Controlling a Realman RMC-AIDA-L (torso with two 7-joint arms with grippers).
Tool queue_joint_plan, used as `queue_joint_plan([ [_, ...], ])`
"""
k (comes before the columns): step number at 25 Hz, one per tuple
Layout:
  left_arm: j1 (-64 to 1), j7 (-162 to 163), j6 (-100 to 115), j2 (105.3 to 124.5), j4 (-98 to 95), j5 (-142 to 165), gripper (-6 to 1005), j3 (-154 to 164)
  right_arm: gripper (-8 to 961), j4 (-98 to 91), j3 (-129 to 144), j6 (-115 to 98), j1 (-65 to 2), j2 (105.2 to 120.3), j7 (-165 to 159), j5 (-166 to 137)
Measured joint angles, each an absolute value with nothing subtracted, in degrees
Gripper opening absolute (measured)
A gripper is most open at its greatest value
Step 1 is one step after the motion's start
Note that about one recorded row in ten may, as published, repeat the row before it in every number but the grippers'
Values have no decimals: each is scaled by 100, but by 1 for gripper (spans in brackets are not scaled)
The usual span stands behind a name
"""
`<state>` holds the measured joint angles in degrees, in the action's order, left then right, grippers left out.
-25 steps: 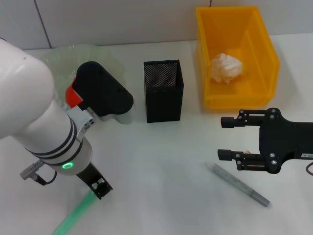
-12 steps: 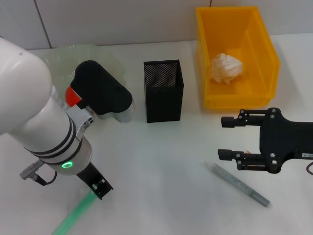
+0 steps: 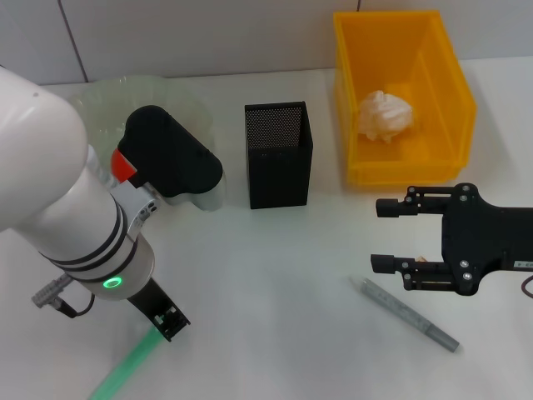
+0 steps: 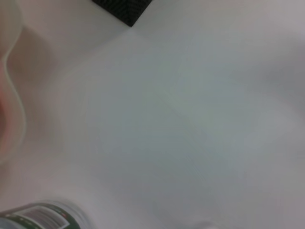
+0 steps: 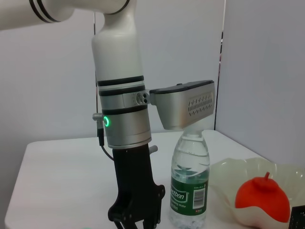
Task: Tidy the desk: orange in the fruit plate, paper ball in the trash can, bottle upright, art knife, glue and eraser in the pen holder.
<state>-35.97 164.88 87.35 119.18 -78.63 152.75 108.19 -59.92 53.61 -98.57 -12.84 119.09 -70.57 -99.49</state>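
Note:
The bottle (image 5: 189,191) stands upright beside the fruit plate (image 3: 146,92), which holds the orange (image 5: 262,198). In the head view only the bottle's edge (image 3: 212,196) shows under my left wrist's black housing. My left gripper (image 3: 169,321) hangs just in front of the bottle, apart from it; it also shows in the right wrist view (image 5: 136,217). The paper ball (image 3: 385,115) lies in the yellow trash can (image 3: 454,83). The black mesh pen holder (image 3: 279,154) stands mid-table. My right gripper (image 3: 379,235) is open and empty, above a grey pen-like art knife (image 3: 408,314). The eraser is out of view.
A green elongated thing (image 3: 125,367) is held in my left gripper at the front left. The left wrist view shows bare tabletop, the bottle's label (image 4: 43,217) and a corner of the pen holder (image 4: 124,9).
My left gripper has closed slightly. The bottle, the bin and the right arm have not moved.

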Motion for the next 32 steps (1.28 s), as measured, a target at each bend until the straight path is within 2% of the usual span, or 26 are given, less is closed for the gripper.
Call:
queue_joint_plan([
  [32, -3659, 16489, 8741, 11918, -7633, 15182, 188, 10502, 641, -6038, 5361, -9929, -1248, 11909, -7057, -9913],
])
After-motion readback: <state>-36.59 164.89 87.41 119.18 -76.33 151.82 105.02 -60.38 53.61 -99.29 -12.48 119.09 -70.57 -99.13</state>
